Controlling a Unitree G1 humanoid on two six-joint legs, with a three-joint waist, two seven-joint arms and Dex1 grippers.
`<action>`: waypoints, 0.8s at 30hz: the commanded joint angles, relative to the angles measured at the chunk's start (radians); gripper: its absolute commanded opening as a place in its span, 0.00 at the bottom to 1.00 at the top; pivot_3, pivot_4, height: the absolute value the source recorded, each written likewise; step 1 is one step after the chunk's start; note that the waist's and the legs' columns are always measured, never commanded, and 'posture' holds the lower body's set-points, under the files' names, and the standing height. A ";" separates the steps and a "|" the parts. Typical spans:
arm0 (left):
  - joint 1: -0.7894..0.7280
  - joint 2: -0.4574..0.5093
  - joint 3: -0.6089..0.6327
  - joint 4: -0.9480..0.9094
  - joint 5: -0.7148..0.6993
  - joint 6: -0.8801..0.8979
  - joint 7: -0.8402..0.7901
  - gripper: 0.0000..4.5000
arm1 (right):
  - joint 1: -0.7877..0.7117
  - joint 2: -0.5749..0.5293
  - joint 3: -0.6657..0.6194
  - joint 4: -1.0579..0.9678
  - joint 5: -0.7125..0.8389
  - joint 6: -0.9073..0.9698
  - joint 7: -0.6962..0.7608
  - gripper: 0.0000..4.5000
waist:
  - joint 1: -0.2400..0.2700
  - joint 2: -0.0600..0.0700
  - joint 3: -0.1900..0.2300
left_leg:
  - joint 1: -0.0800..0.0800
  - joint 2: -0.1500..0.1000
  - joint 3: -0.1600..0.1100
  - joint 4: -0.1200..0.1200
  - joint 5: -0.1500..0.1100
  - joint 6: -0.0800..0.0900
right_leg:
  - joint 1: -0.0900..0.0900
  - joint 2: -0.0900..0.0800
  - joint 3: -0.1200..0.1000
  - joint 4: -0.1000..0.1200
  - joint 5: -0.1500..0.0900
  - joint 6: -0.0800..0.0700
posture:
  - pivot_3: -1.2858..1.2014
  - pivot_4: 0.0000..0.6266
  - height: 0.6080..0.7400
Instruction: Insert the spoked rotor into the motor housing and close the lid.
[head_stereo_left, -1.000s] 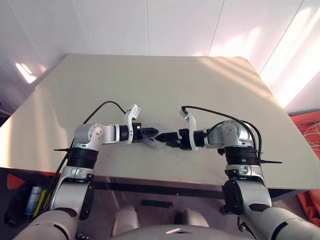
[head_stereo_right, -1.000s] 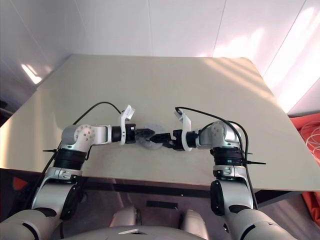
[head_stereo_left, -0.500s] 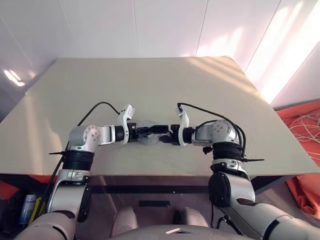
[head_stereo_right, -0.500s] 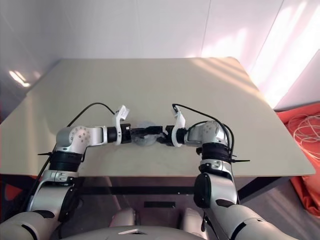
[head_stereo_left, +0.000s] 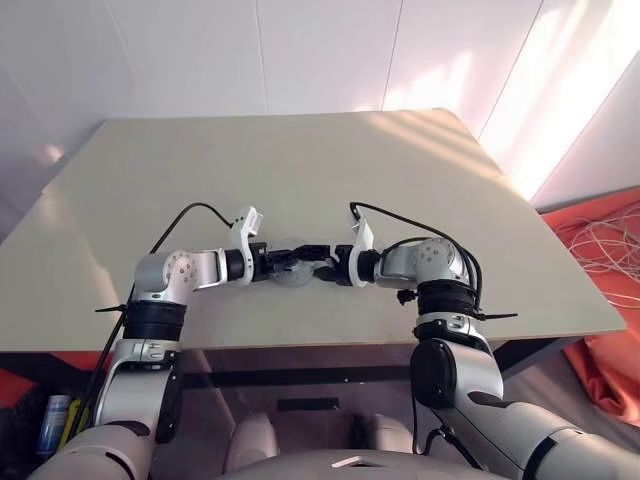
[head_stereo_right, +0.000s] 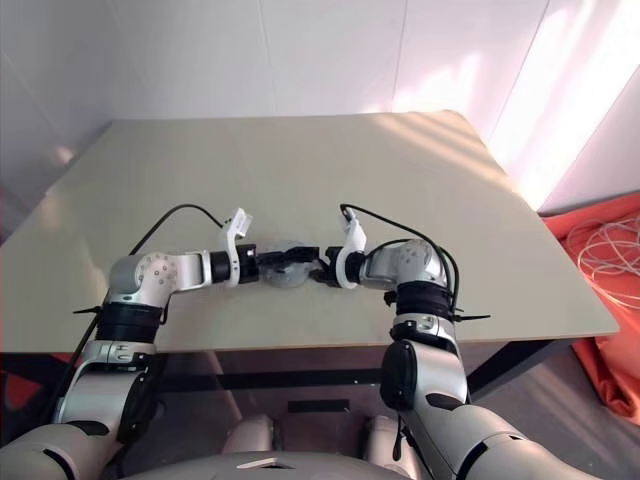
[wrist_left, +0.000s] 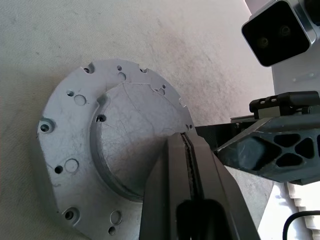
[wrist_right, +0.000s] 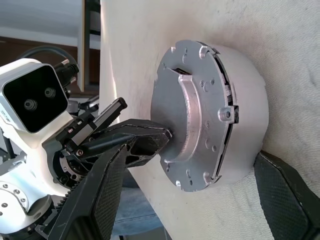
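The motor housing (wrist_right: 235, 115) sits near the front middle of the beige table (head_stereo_left: 300, 160). Its lid (wrist_left: 100, 145), a flat grey disc with small holes and a raised centre, lies closed on top. The spoked rotor is hidden. My left gripper (wrist_left: 184, 142) is shut, and its joined fingertips rest on the lid's raised centre. My right gripper (wrist_right: 192, 165) is open, with one finger on each side of the housing's wall and a gap at both sides. In the head views the two grippers meet over the housing (head_stereo_left: 292, 270) from left and right.
The housing lies close to the table's front edge. On the floor to the right are orange cloth (head_stereo_left: 600, 330) and white cables (head_stereo_left: 605, 245). A bottle (head_stereo_left: 50, 420) stands below the table at the left.
The head camera has shifted. My right gripper has moved in toward the housing and rolled, now straddling it. My left gripper stays shut on the lid.
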 joint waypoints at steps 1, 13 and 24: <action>0.037 0.023 -0.013 0.040 0.043 0.017 0.035 0.00 | -0.043 -0.018 -0.010 -0.014 0.008 -0.062 -0.034 1.00 | -0.003 0.009 0.005 | 0.001 0.008 -0.002 -0.005 -0.001 0.001 | 0.007 -0.003 -0.014 -0.011 0.000 0.000 | 0.52 0.00 1.00; 0.050 0.012 0.003 0.025 0.044 0.011 0.055 0.00 | -0.077 -0.004 -0.020 0.035 0.049 -0.104 -0.058 1.00 | 0.078 -0.006 -0.017 | -0.023 -0.001 0.003 -0.018 0.020 -0.026 | -0.024 0.025 0.051 0.076 -0.020 -0.022 | 0.52 0.00 1.00; 0.081 0.037 0.018 -0.013 0.018 0.057 0.035 0.00 | -0.058 -0.036 0.021 0.005 0.063 -0.038 -0.028 1.00 | 0.060 -0.007 -0.018 | -0.021 0.000 0.003 -0.017 0.014 -0.023 | -0.016 0.025 0.051 0.063 -0.017 -0.019 | 0.52 0.00 1.00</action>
